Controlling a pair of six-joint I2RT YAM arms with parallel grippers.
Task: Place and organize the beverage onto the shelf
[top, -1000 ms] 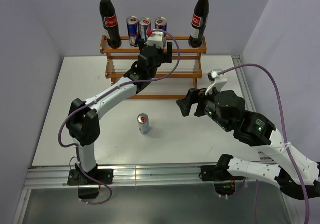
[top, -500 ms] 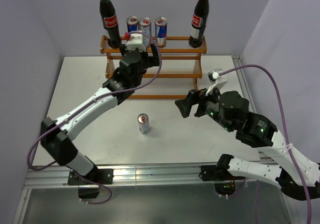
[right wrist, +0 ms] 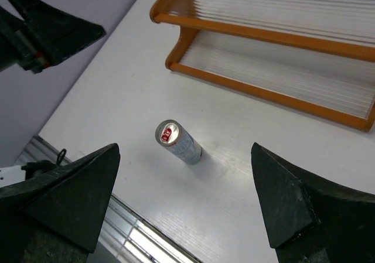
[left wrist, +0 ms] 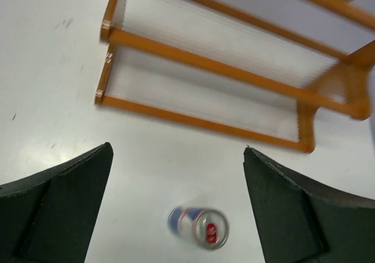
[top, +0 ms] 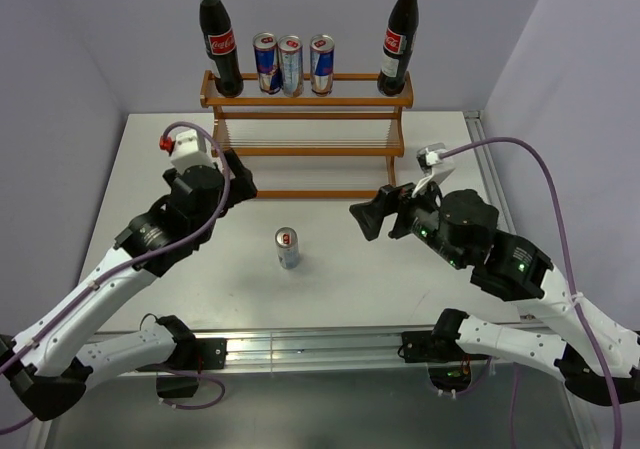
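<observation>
Looking down on the white table (top: pixel 380 269). Finding the shelf (top: pixel 305 151) standing along the middle of the far edge, bearing the left cola bottle (top: pixel 220 44) and the right cola bottle (top: pixel 397 39) at the ends of its top tier, with three cans (top: pixel 291 64) lined up between them. Seeing the left gripper (top: pixel 232 174) and the right gripper (top: pixel 372 209) hovering before the shelf, both spread wide and holding nothing. Noting the fourth can (top: pixel 287 248) standing upright mid-table, between the two grippers and apart from both.
</observation>
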